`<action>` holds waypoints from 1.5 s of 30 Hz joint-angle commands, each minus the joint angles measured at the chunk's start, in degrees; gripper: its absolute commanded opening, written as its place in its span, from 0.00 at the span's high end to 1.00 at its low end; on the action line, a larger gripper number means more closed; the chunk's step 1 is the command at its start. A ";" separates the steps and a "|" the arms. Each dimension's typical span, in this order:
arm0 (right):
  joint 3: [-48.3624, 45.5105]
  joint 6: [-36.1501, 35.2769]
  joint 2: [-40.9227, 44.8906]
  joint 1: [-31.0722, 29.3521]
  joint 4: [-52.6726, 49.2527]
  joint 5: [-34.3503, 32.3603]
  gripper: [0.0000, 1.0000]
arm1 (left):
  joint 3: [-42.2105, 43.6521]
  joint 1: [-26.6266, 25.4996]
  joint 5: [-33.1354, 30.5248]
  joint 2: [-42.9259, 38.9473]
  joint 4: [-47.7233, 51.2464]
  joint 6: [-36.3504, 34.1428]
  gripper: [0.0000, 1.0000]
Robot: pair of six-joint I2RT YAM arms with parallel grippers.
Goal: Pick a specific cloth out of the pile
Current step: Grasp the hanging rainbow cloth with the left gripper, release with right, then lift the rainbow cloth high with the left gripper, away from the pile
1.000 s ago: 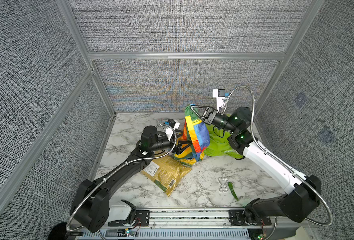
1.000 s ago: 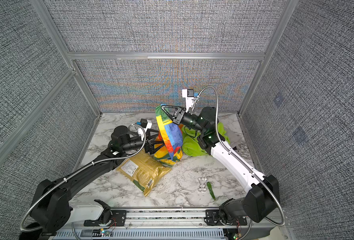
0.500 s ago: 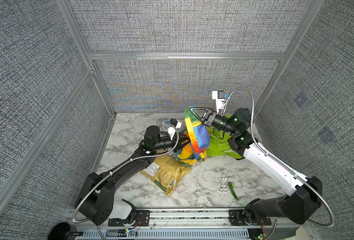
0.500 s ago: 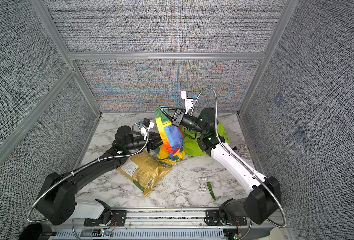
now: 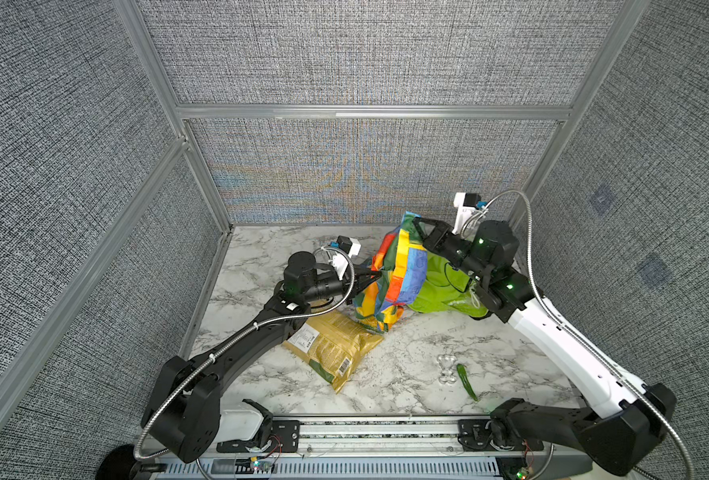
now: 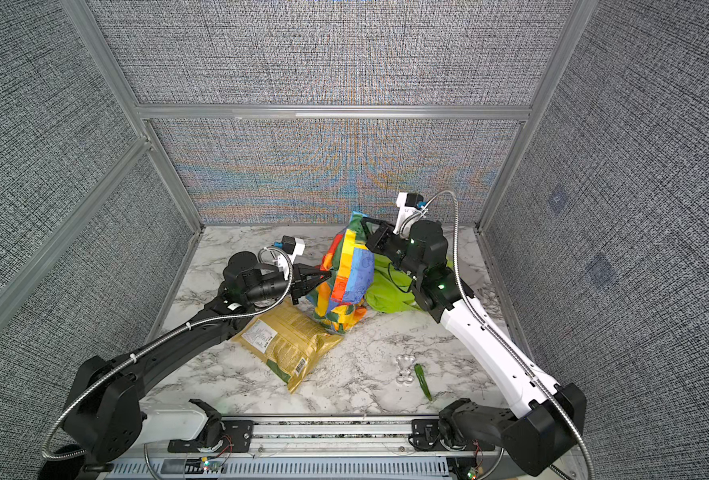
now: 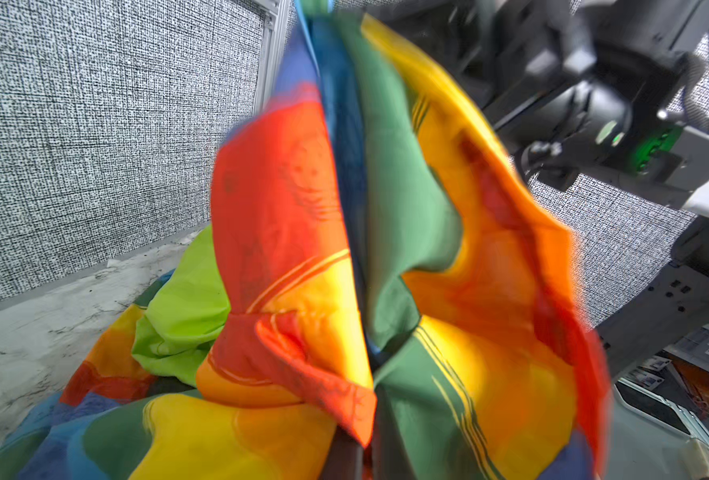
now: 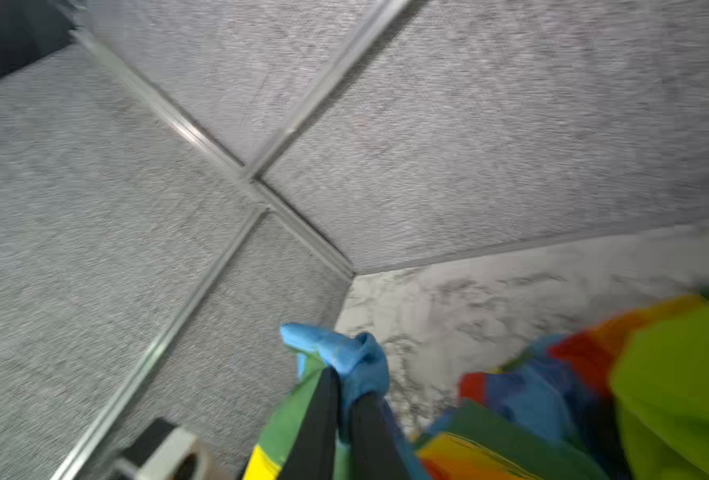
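Both top views — 1 rainbow cloth (image 5: 402,270) raised, lower end by 1 gold snack bag (image 5: 336,349), 1 lime-green cloth (image 5: 444,286) beside; 2 grippers clamped on it: right gripper (image 5: 415,221) top corner, left gripper (image 5: 375,275) side edge.
Left wrist: rainbow cloth (image 7: 286,208) fills view.
Right wrist: 2 fingers (image 8: 323,419) pinch blue corner.

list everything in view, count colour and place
rainbow cloth: one, red-orange-yellow-green-blue patches, hanging over the back middle
lime-green cloth: one, white drawstring, heaped right of the rainbow cloth
snack bag: one, gold, flat before the cloths
clear piece: one, transparent, front right
green pod: one, green, beside the clear piece
table: one, white-grey marble, under everything
walls: three, grey woven, around the table
left arm: one, black, jaws shut on the rainbow cloth's side
right arm: one, black-and-white, jaws gripping its top corner
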State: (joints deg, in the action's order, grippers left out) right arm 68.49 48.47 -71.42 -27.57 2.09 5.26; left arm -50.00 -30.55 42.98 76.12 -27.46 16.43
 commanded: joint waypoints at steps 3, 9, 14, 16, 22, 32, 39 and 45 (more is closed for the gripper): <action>-3.20 -4.35 3.26 0.59 -8.55 -8.98 0.25 | -0.83 0.13 -2.25 -0.71 0.53 -2.63 1.00; -5.18 -11.24 8.12 0.67 -14.63 -12.60 0.12 | -2.16 0.57 -5.62 -1.49 5.29 -5.59 1.00; -9.28 -17.35 13.16 0.68 -15.72 -8.60 0.11 | -3.61 2.04 -6.82 -1.73 7.76 -6.12 1.00; -10.92 -19.43 15.74 0.70 -16.03 -6.71 0.09 | -5.46 2.11 -7.71 -1.76 9.36 -5.99 1.00; -13.28 -25.23 23.73 0.72 -18.88 -4.83 0.04 | -14.87 2.19 -13.65 -1.17 16.31 -5.00 1.00; -12.97 -28.93 29.34 0.68 -20.72 -0.40 0.03 | -35.53 8.88 -21.07 3.25 26.59 -1.40 1.00; -12.81 -30.27 28.01 0.70 -22.35 2.04 0.03 | -52.38 16.23 -26.41 8.47 35.53 -3.01 1.00; -13.80 -30.37 28.54 0.68 -22.23 1.61 0.03 | -63.49 22.75 -27.10 12.67 39.38 -3.33 1.00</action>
State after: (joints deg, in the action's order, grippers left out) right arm 54.96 18.59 -43.11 -26.89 -20.78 6.31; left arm -109.84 -9.56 17.08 87.74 12.01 13.72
